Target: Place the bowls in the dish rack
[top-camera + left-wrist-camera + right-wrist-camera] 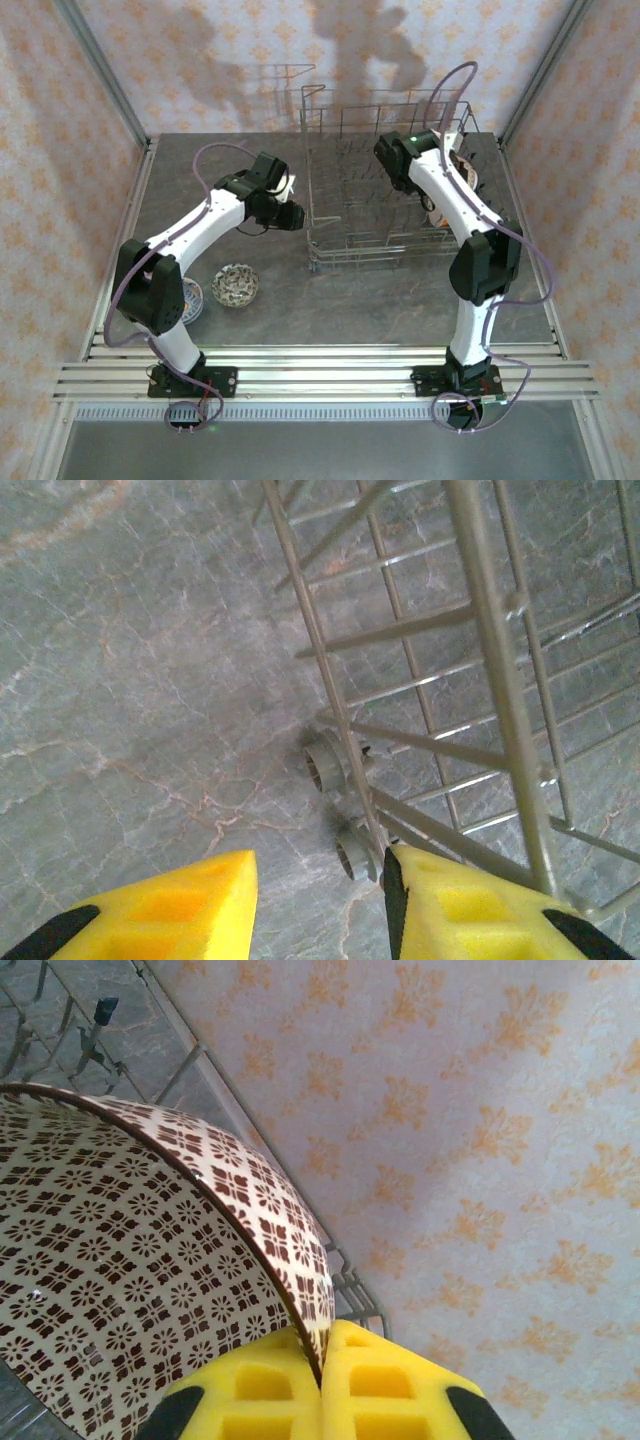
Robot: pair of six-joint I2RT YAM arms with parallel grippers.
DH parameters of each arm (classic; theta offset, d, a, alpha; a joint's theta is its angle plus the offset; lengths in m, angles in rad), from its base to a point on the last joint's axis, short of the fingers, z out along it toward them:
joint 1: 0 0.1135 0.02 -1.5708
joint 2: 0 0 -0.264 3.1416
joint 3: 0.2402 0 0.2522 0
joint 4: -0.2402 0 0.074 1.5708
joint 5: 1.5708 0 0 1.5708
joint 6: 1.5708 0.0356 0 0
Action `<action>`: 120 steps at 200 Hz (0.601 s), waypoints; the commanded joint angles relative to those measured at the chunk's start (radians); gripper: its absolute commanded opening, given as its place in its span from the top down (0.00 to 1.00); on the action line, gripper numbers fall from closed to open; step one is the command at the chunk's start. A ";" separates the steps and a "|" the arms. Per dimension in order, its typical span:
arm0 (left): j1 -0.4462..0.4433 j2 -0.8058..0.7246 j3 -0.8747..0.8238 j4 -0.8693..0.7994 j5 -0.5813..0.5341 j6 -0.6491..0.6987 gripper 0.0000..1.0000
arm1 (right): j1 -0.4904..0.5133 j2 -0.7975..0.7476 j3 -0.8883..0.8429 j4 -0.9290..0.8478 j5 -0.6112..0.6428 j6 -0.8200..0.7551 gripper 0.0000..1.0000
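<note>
Bowl (pixel 120 1260), mostly cropped, rim clamped in right gripper (pixel 322 1345); left gripper (pixel 320 855) apart beside dish rack (pixel 497 680).

The table (pixel 350 310) has a dark grey, stone-look top veined with pale and rusty lines. Silver aluminium rails (pixel 330 372) run along its near edge. A slanted left post (pixel 103 70) rises from its far left corner and a right post (pixel 541 70) from its far right corner. Pale pink wallpaper (pixel 200 60) with orange floral motifs covers the walls beyond its far, left and right edges, and dark shadows (pixel 385 45) lie on the far wall.
</note>
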 commanded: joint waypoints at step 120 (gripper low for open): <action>-0.030 -0.122 -0.129 0.126 0.015 -0.043 0.58 | 0.050 0.148 0.114 -0.117 0.241 -0.006 1.00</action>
